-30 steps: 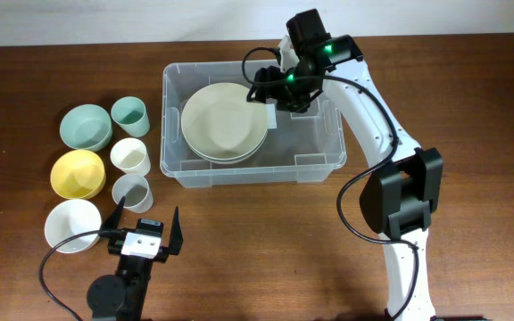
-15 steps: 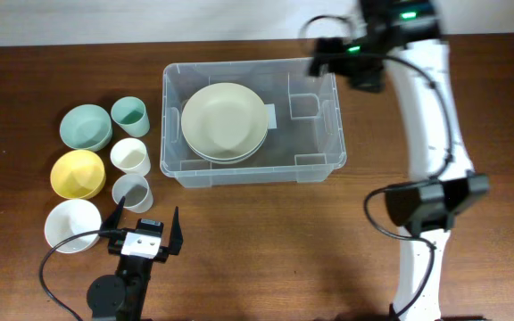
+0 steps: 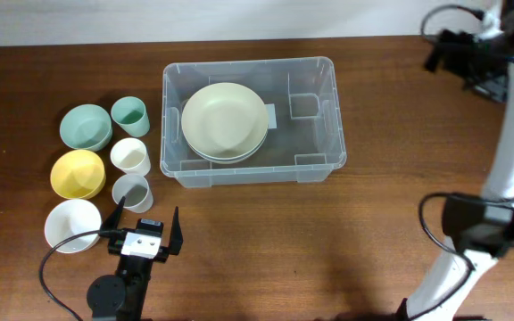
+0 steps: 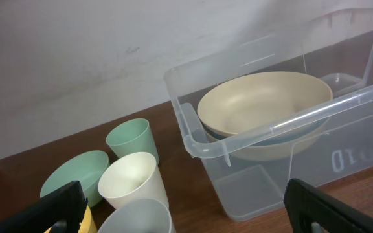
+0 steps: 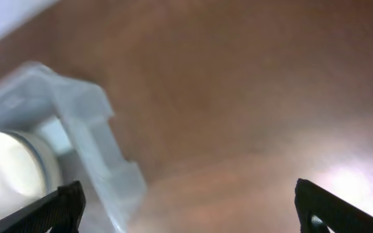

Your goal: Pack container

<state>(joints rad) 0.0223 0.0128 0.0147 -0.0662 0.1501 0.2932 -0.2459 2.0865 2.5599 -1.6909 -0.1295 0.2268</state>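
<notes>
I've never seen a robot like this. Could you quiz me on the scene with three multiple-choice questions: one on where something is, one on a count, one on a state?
1. Where is the cream bowl?
A) inside the container
B) on top of a cup
C) in a claw

2. How many cups stand on the table left of the container?
A) one
B) three
C) five

3. The left claw is:
A) open and empty
B) shut on a cup
C) shut on a bowl

Answers:
1 A: it sits within the clear walls.
2 B: a green, a white and a greyish one stand in a column.
3 A: its fingers are spread with nothing between them.
</notes>
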